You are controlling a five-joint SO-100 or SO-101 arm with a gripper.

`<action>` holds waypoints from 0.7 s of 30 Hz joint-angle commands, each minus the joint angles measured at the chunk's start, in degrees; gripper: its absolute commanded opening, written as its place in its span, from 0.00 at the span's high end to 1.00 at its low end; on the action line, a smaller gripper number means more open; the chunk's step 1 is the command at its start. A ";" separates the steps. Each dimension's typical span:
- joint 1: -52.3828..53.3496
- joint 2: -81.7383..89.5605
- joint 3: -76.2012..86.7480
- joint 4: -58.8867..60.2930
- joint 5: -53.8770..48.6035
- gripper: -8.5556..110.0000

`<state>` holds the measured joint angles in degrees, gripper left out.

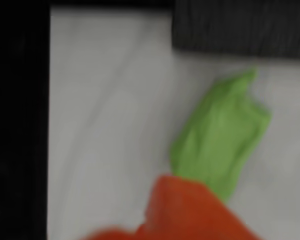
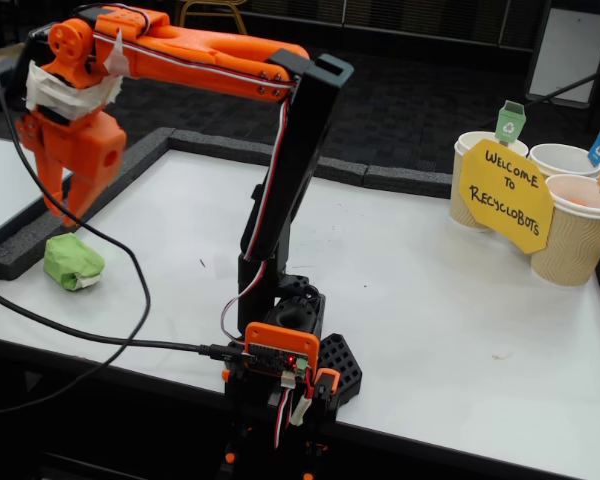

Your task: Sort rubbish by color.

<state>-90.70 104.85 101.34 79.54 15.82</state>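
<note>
Hand (image 2: 68,205): at the left of the fixed view, hanging point-down above the surface (image 2: 410,280), clear of it. Both fingers appear close together with nothing between them, so I judge it narrow and empty; the gap itself is too small to read with confidence. In the wrist view two orange fingertips show at the bottom, a large one at the centre and the edge of another to its left, blurred.

Green wad (image 2: 74,262): lying on the surface at the lower left of the fixed view, just below the hand and a little to its right, not touching it. It sits near the dark foam border (image 2: 20,250) that edges the surface. In the wrist view the green wad (image 1: 220,135) is right of centre, its lower end hidden behind the larger fingertip.

Other items: three paper cups (image 2: 575,240) with small coloured flags stand at the upper right of the fixed view, well apart from the wad, behind a yellow sign (image 2: 505,195). No blue or orange wad is visible in either view.

Risks, as judged:
- A narrow hand coming straight down would press on the wad or push it against the border rather than straddle it; it needs opening first.
- The wad is offset from the fingers, so an uncorrected descent may catch only its edge.
- Crumpled paper yields; a light pinch could slip during the long carry to the cups.
</note>
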 commanded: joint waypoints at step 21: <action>1.93 1.49 4.83 -12.57 33.40 0.92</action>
<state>-90.09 104.85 113.12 67.41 40.87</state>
